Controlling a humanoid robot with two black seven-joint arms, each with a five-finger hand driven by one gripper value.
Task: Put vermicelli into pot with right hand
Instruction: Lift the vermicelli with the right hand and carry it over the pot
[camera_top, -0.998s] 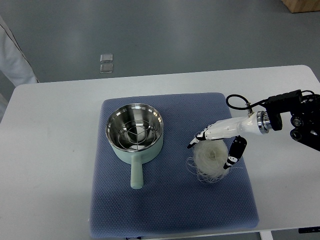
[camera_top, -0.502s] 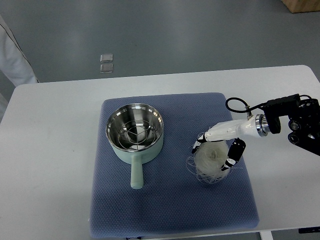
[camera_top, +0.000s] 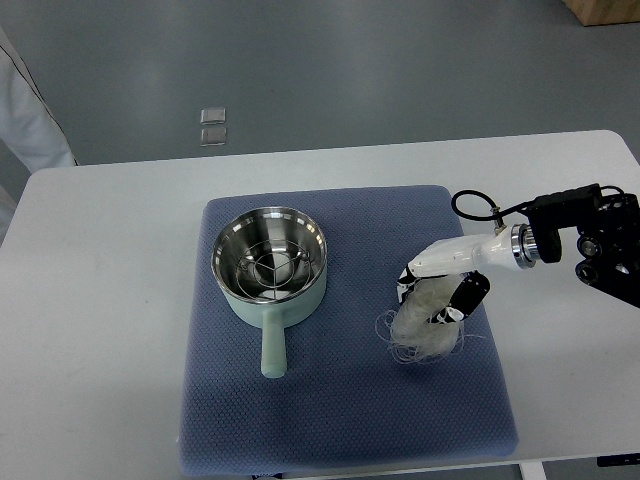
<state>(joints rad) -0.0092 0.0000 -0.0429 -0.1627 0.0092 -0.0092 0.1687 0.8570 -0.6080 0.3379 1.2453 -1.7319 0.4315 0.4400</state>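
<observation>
Since the earlier frames the right hand has closed in: fingers that straddled the vermicelli nest are now pinched on it, and the upper part of the nest looks pulled up and bunched between thumb and fingers. The left hand is out of view.

Step in hand, as I read it: grasp just made, lift starting. The lower strands appear to still touch the blue mat, trailing loose at the nest's near-left edge.

Next move calls for:
- a straight lift until the dangling strands clear the mat
- a traverse to picture-left, over the pot rim
- release above the middle of the pot

Near to far:
- The near edge of the mat hangs close to the table's near edge.
- The pot handle points toward the robot, away from the transfer path.
- The pale green pot sits on the left half of the mat, well apart from the nest, with bare mat between them. It has a steel interior and a wire rack inside.
- Beyond the white table, two small clear squares lie on the grey floor. They are irrelevant.
- A cardboard box corner shows top right and a bit of white cloth at the left edge.

Risks:
- Nothing blocks the route.
- Loose strands may snag the rim or drape outside the pot.
- The grip holds only part of the bundle, so some could shed.
</observation>
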